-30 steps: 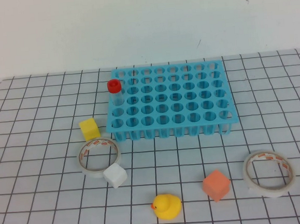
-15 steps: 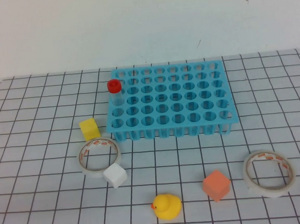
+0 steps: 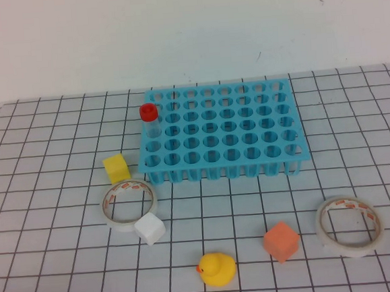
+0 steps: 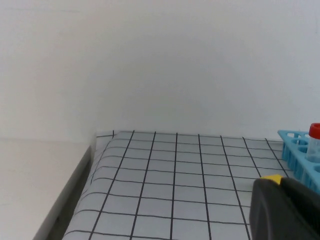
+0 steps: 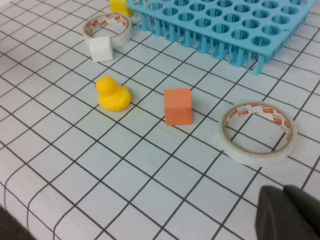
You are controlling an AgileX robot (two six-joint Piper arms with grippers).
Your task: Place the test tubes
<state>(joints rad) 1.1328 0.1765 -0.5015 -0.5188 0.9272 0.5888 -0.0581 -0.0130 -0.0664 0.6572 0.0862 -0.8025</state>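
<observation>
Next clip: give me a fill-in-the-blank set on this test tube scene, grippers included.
The blue rack holds ____ test tube, red-capped, at its left edge.
Touching the left tape roll is the ____.
Between the rubber duck and the right tape roll lies the ____.
The left gripper, at the table left side, and the right gripper, near its front right, both outside the high view, are ____.
Missing: one; white cube; orange cube; shut.

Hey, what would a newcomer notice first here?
A blue plastic test tube rack stands far-centre on the white gridded table, one red-capped clear test tube upright at its left edge. A yellow rubber duck sits at the near edge. The shut left gripper hangs by the table's left, the shut right gripper over its near right.
</observation>
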